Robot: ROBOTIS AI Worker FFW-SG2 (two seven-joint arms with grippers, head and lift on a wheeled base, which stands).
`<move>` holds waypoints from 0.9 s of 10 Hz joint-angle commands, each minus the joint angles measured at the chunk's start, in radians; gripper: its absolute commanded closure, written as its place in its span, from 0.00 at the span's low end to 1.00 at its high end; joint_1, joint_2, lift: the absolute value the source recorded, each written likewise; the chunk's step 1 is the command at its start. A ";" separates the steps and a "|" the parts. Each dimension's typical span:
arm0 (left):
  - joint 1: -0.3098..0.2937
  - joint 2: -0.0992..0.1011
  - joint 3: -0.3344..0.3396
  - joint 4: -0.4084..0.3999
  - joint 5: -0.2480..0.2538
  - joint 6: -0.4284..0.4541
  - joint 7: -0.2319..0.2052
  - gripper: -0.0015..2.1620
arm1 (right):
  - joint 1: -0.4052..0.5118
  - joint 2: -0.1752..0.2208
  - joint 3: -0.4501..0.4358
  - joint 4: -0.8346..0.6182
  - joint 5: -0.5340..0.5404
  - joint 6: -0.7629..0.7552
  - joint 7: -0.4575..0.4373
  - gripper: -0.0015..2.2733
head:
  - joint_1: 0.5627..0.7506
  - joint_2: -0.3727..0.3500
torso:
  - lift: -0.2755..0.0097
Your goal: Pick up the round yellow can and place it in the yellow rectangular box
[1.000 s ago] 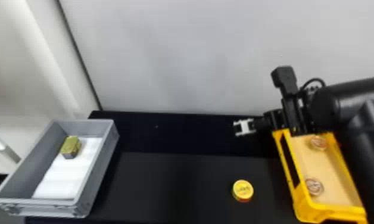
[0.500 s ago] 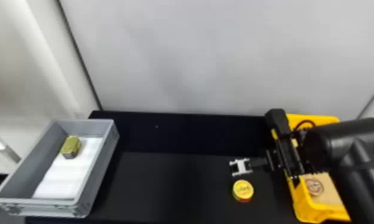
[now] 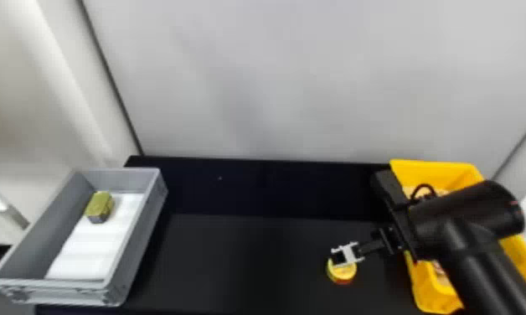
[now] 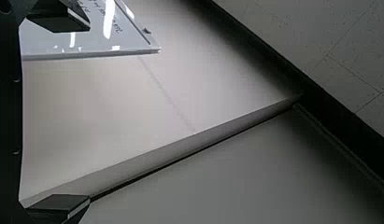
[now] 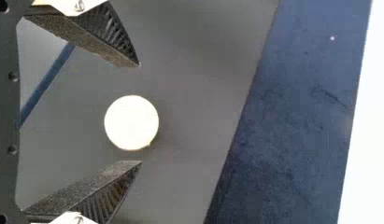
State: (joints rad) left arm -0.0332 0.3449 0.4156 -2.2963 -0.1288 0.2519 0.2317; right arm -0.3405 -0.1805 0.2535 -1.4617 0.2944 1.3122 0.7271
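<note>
Pale wall (image 3: pixel 295 75) rises behind the black tabletop (image 3: pixel 241 259). With the head view as a clock face, the round yellow can (image 3: pixel 342 275) sits on the tabletop at five o'clock, and the right gripper (image 3: pixel 339 255) is over it, its fingers spread and still well above the can, gripping nothing. The yellow rectangular box (image 3: pixel 434 298) lies towards four, and a grey tray (image 3: pixel 149 234) holding a greenish block (image 3: pixel 100 204) towards eight. In the left wrist view the left gripper (image 4: pixel 89 112) has its fingers wide apart and unladen.

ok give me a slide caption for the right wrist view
Open jaws of the right gripper framing the round yellow can on the table
</note>
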 commanded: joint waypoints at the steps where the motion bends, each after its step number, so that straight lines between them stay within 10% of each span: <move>1: -0.001 0.000 -0.003 0.000 0.000 -0.003 0.000 0.00 | -0.015 0.021 0.010 0.087 0.143 -0.084 0.042 0.00 | 0.70 0.59 | 0.96; 9: -0.001 -0.004 -0.009 0.005 -0.002 -0.013 0.000 0.00 | -0.048 0.079 0.000 0.305 0.103 -0.270 0.023 0.00 | 0.70 0.59 | 0.96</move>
State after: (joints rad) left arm -0.0349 0.3436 0.4072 -2.2919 -0.1304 0.2412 0.2317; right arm -0.3778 -0.1004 0.2450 -1.1805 0.3998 1.0587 0.7522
